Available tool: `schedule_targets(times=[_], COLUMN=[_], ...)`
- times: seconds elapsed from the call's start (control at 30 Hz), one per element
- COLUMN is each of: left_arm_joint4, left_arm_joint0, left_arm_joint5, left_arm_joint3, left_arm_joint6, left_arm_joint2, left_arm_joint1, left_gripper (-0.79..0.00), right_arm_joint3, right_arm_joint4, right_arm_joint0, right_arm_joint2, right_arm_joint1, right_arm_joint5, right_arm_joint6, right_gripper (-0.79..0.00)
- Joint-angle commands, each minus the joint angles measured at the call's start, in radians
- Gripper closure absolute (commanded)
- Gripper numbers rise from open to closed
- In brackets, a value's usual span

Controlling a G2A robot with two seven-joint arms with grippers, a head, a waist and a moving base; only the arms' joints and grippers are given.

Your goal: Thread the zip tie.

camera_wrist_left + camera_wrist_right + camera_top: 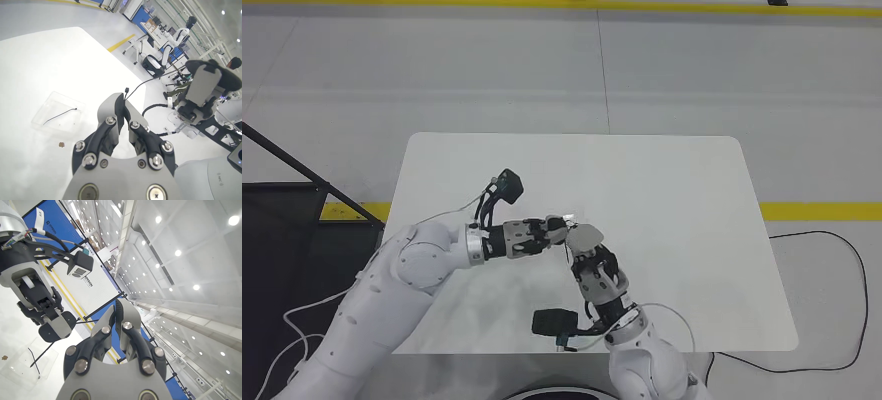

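Black zip tie (126,89) hangs above the table (682,200) between both grippers; I see the left gripper (123,103) pinching it near its head; the right gripper (115,311) is clamped on its strap.

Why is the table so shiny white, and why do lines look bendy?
Left wrist view: the table glares, nearly hiding the clear tray; right wrist view: ceiling lights shine into the camera; both wrist views bow straight edges, likely a wide lens.

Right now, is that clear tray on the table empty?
Not empty: the left wrist view shows one black zip tie lying inside the clear tray.
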Motion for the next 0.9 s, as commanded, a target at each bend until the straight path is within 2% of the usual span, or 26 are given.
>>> schedule_targets(times=[0.0, 0.17, 0.3, 0.4, 0.73, 0.87], left_arm_joint4=[-0.023, -0.07, -0.124, -0.151, -0.149, -0.225], left_arm_joint0=[-0.014, -0.051, -0.087, -0.1, -0.094, -0.115], left_arm_joint5=[0.004, -0.014, -0.029, -0.022, -0.009, -0.025], left_arm_joint3=[0.005, 0.021, 0.032, 0.035, 0.029, 0.044], left_arm_joint6=[-0.039, -0.141, -0.255, -0.288, -0.275, -0.328], left_arm_joint2=[-0.001, -0.015, -0.025, -0.031, -0.026, -0.011], left_arm_joint1=[0.001, 0.008, 0.015, 0.018, 0.018, 0.017], left_gripper=[0.0, 0.0, 0.0, 0.0, 0.0, 0.0], right_arm_joint3=[-0.017, -0.069, -0.103, -0.108, -0.108, -0.092], right_arm_joint4=[-0.005, 0.04, 0.104, 0.122, 0.125, 0.118], right_arm_joint0=[-0.019, -0.071, -0.098, -0.103, -0.1, -0.079], right_arm_joint2=[0.002, 0.039, 0.069, 0.074, 0.073, 0.073], right_arm_joint1=[0.004, 0.022, 0.035, 0.036, 0.037, 0.038], right_arm_joint5=[-0.004, -0.058, -0.142, -0.156, -0.163, -0.164], right_arm_joint6=[-0.038, -0.171, -0.259, -0.258, -0.256, -0.268], right_gripper=[0.0, 0.0, 0.0, 0.0, 0.0, 0.0])
